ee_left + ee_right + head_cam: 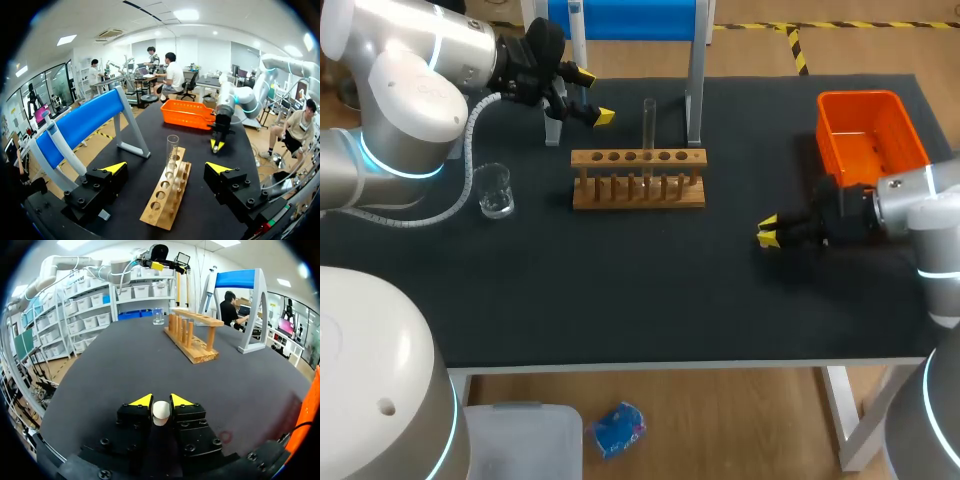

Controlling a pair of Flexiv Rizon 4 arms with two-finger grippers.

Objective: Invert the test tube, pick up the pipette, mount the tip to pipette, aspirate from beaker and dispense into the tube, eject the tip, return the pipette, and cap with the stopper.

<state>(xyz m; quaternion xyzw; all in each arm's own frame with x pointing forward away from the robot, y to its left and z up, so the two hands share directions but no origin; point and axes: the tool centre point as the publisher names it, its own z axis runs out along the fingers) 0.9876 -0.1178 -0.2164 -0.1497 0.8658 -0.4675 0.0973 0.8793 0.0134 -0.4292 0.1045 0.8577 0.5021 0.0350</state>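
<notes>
Evidently the capping is in hand: the right tool (161, 401) is gripping the white stopper (161, 413) between narrowly set fingers, low over the desk (125, 360). The test tube (648, 122) is standing upright in the wooden rack (638, 192), well ahead of it. I judge the stopper needs lining up squarely over the tube's mouth and pressing in gently. The left tool (593, 95) is hanging wide open, holding nothing, the tube just ahead.

Near half of surface (620, 310) bare, free passage edge to edge. Rack (638, 192) blocks middle, tube (648, 120) upright in it. Stand (695, 100) legs just behind rack at far edge. Beaker (495, 190) near left edge, orange bin (870, 135) at far right corner. Open lane between rack and my right claw (768, 232).
</notes>
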